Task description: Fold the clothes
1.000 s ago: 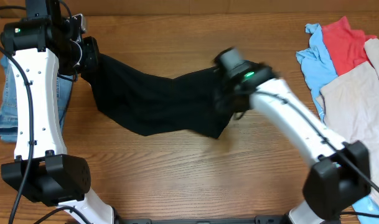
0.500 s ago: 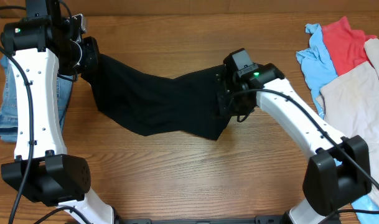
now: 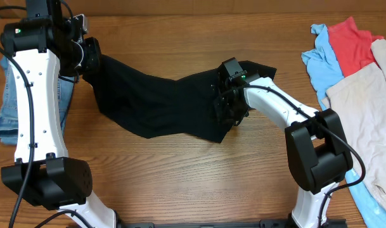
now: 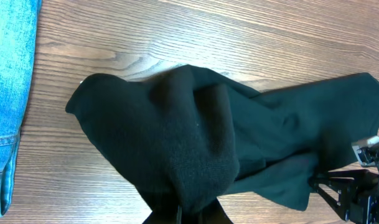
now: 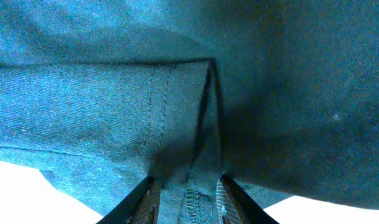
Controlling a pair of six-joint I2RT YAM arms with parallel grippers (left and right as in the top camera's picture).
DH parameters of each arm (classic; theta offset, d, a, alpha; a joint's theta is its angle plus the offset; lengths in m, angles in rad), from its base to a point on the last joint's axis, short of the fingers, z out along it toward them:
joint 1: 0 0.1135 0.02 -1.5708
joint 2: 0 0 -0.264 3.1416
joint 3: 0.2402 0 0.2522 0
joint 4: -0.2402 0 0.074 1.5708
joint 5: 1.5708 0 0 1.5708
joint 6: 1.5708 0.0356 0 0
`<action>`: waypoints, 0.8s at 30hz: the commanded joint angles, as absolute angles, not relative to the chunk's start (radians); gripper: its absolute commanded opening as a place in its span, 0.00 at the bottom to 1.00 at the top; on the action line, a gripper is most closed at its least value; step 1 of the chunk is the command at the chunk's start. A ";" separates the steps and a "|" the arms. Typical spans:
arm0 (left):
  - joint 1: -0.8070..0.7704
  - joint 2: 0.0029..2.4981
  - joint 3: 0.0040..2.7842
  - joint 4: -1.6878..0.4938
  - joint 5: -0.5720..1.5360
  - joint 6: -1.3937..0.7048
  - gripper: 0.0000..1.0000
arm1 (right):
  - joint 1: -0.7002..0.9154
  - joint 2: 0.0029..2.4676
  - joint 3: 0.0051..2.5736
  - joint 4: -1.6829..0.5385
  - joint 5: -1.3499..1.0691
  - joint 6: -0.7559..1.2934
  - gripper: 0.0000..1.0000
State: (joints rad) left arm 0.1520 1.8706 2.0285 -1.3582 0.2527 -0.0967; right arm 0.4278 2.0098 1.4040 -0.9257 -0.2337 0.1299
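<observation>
A black T-shirt hangs stretched across the wooden table between both grippers. My left gripper holds its far-left end, above the table's back left. In the left wrist view the gripper is shut on a bunched fold of the T-shirt. My right gripper sits at the shirt's right edge. Seen from the right wrist, that gripper has its fingers part open over a stitched hem of the T-shirt, not yet pinching it. A flap of the shirt sticks out behind the right wrist.
Blue denim jeans lie under the left arm, at the left table edge. A pile at the right holds a light blue garment, a red one and a beige one. Bare wood lies in front of the shirt.
The right arm swung its wrist round and shifted a little left and toward the front at the shirt's right edge. A flap of fabric now shows behind it. The left arm has not moved.
</observation>
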 commanded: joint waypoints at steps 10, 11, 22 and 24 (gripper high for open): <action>0.150 1.873 2.033 -1.359 0.252 -0.073 0.04 | 0.433 2.011 1.499 -0.985 -0.319 0.100 0.34; 0.150 1.873 2.033 -1.360 0.252 -0.073 0.04 | 0.433 2.011 1.499 -0.986 -0.316 0.101 0.34; 0.150 1.873 2.033 -1.365 0.252 -0.073 0.04 | 0.430 2.026 1.480 -0.942 -0.238 0.104 0.36; 0.150 1.873 2.033 -1.365 0.252 -0.073 0.04 | 0.430 2.026 1.480 -0.939 -0.237 0.105 0.36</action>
